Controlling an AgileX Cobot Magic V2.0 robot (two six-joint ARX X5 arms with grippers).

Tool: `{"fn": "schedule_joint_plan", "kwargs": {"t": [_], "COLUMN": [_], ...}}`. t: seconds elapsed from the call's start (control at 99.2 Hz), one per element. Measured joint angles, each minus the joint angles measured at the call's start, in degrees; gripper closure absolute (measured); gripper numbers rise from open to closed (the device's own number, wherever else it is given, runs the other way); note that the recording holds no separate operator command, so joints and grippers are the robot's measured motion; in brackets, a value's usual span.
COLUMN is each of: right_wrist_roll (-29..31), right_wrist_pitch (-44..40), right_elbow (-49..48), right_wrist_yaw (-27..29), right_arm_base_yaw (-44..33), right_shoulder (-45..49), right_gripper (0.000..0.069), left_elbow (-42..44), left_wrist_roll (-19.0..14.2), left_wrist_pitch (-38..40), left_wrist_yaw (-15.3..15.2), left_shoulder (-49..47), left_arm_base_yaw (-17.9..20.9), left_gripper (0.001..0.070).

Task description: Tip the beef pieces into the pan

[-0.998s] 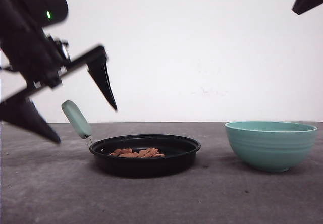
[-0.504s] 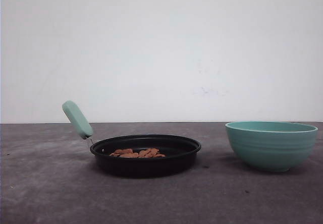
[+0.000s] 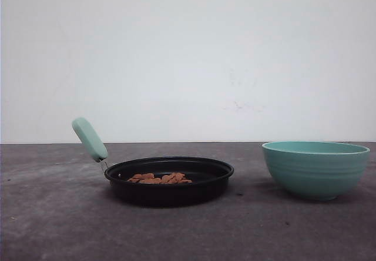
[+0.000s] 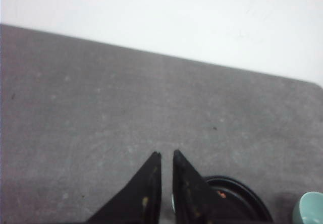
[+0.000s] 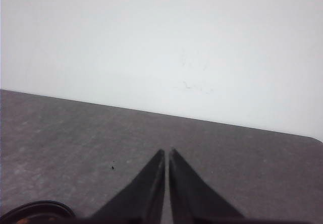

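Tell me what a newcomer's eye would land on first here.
The black pan at table centre, its mint handle angled up to the left, with a low pile of beef pieces inside. Then the teal bowl, standing apart to its right.

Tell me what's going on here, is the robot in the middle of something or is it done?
It looks done. The beef pieces lie in a low pile inside the black pan, which sits on the grey table with its mint-green handle angled up. The teal bowl stands apart beside the pan. Nothing is being held: the left gripper and the right gripper are both raised above the table, fingers nearly together with nothing between them.
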Motion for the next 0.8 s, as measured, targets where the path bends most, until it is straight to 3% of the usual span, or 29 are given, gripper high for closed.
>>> {"fn": "schedule_joint_plan", "kwargs": {"t": [0.494,0.595,0.696,0.796], "right_wrist_roll": [0.00,-2.12,-3.43,-3.39], "right_wrist_pitch": [-0.09,-3.39,-4.76,-0.87], "right_elbow": [-0.02,-0.35,-4.55,-13.22], "right_wrist_yaw": [-0.17,0.55,0.42,-1.18], "right_arm_base_yaw": [-0.13,-2.10,-6.01,-9.62], "right_shoulder": [-0.17,-1.68,-4.50,-7.39], "right_gripper": [0.0680,0.0680,0.0680,0.0680], "left_elbow": [0.00,0.00,0.00,0.00], "left_wrist_roll": [0.00,0.00,0.00,0.00], "left_wrist_pitch": [0.00,-0.02,0.00,0.00], "left_wrist_yaw": [-0.09,-0.09,-0.09,-0.09], "left_shoulder": [-0.70,-0.70,-0.70,-0.70], "left_arm_base_yaw": [0.00,0.00,0.00,0.00], "left_gripper": [0.0695,0.0695,0.0695,0.0695]}}
